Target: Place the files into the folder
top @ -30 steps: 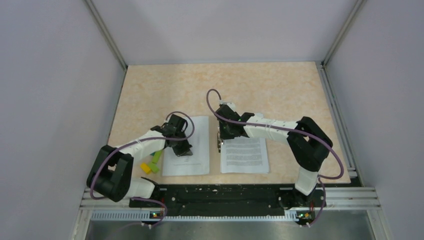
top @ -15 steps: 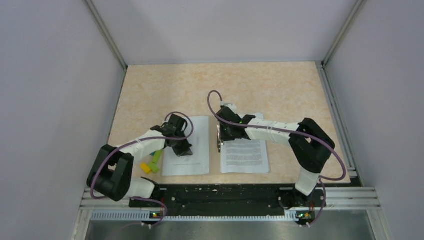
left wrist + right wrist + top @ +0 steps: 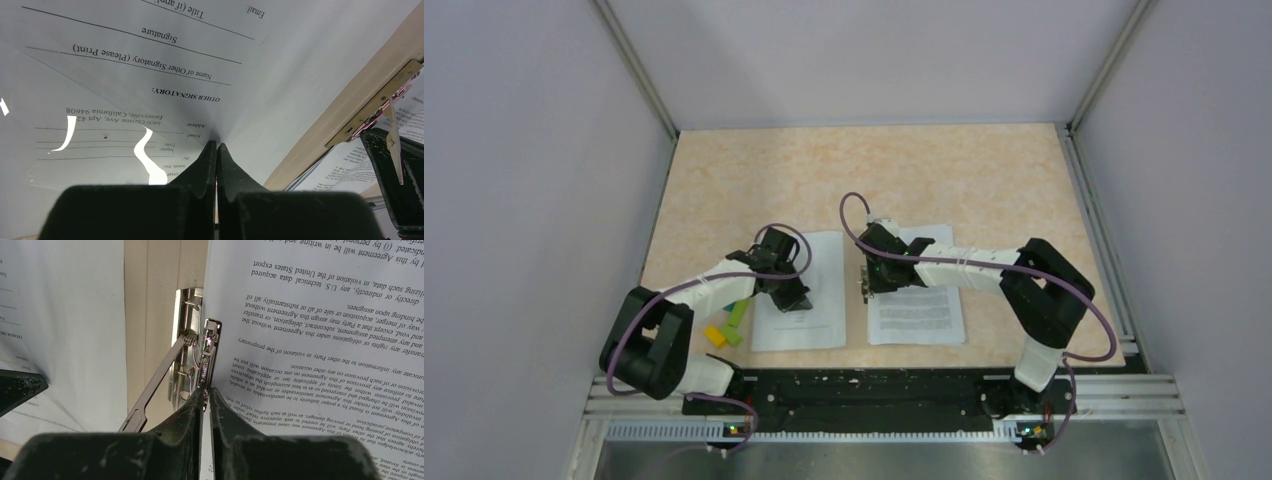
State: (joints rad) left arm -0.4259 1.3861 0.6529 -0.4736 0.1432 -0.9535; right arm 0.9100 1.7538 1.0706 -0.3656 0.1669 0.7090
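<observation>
Two files lie side by side on the open folder (image 3: 160, 290): the left sheet (image 3: 809, 265), a signature form (image 3: 150, 60), and the right sheet (image 3: 919, 315) with dense text (image 3: 320, 340). The folder's tan spine (image 3: 340, 112) shows between them and carries a metal clip (image 3: 186, 330). From above, the folder barely stands out from the tabletop. My left gripper (image 3: 796, 300) (image 3: 216, 145) is shut, its tips resting on the left sheet with nothing between them. My right gripper (image 3: 867, 285) (image 3: 205, 392) is shut on the clip's raised metal bar (image 3: 210, 347) at the right sheet's inner edge.
Small green (image 3: 734, 322) and yellow (image 3: 714, 336) blocks lie on the table beside the left arm, left of the left sheet. The clip's thin lever (image 3: 150, 400) sticks out towards the near left. Grey walls close in the table (image 3: 874, 170) on three sides.
My right arm has come slightly nearer and lower with the gripper still at the clip, uncovering the far end of the right sheet. The left arm has not moved.
</observation>
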